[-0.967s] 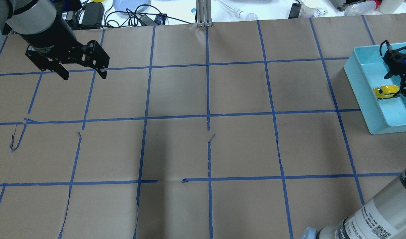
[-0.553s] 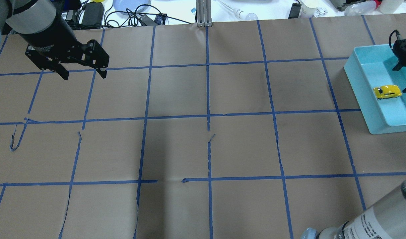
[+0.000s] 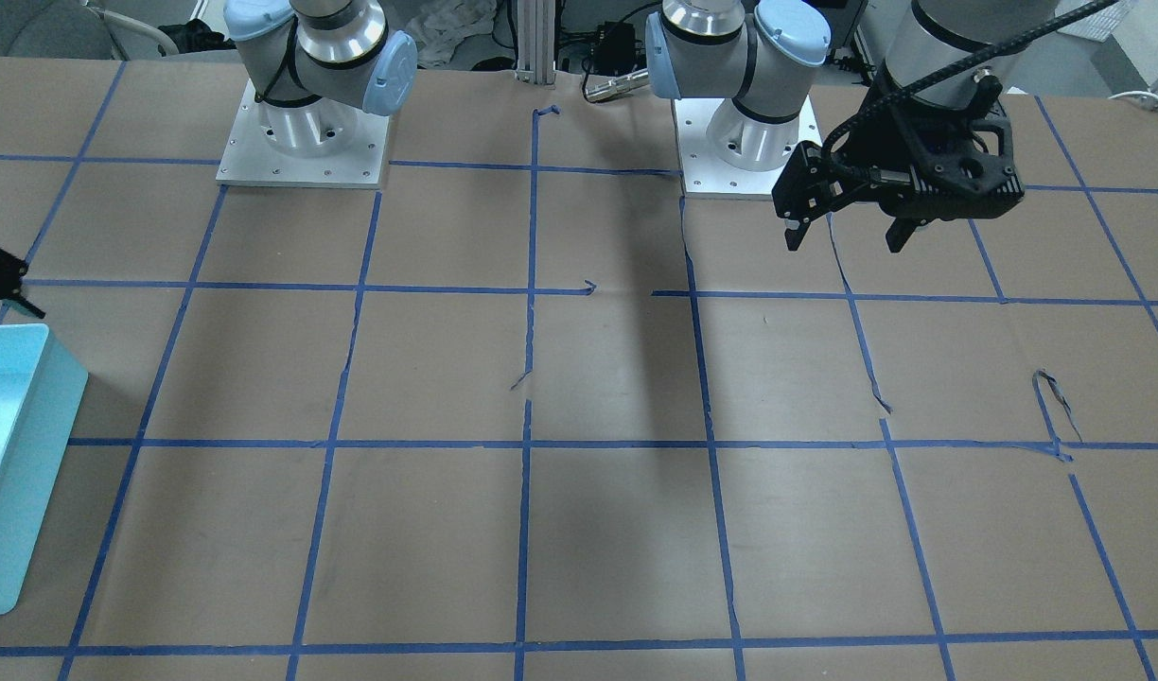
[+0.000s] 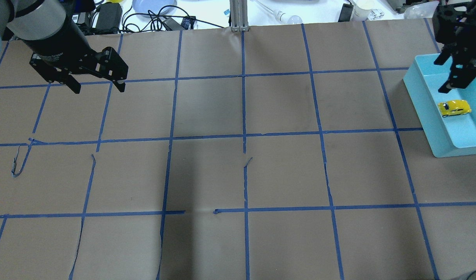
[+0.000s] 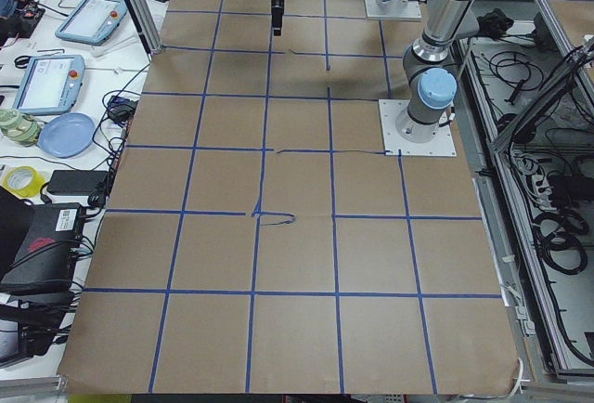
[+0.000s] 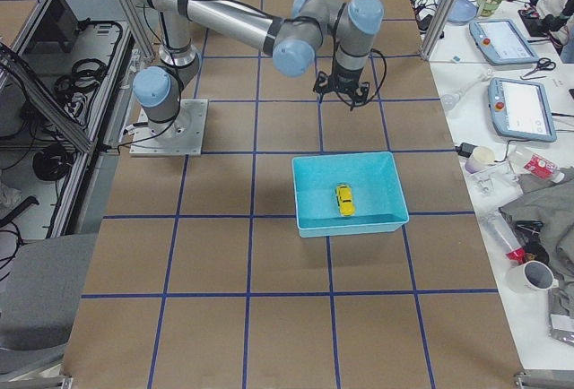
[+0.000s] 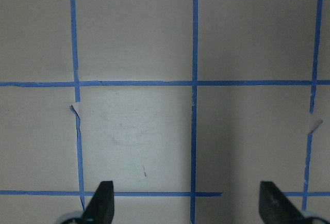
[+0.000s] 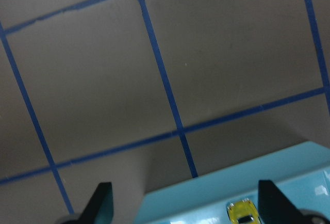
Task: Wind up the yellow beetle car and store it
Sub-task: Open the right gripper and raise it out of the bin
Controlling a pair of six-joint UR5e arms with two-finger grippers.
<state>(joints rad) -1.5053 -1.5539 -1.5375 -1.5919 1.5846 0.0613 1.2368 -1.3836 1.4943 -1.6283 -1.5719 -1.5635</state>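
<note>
My left hand [image 4: 99,88] hung spread and empty above the bench [image 4: 242,175], well apart from everything else. My right hand [image 8: 185,203] hovered released, gripping nothing, by the teal tray's [image 4: 420,105] rim. The yellow beetle car [image 4: 454,108] lay inside the tray, just below that hand, clear of its fingers.

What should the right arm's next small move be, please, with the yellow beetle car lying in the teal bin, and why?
Probably a retreat up and back toward its base. The yellow beetle car lies free on the floor of the teal bin, and the right gripper hangs open, clear of it, holding nothing. The left gripper is open too, far across the table, so nothing seems left to grasp.
</note>
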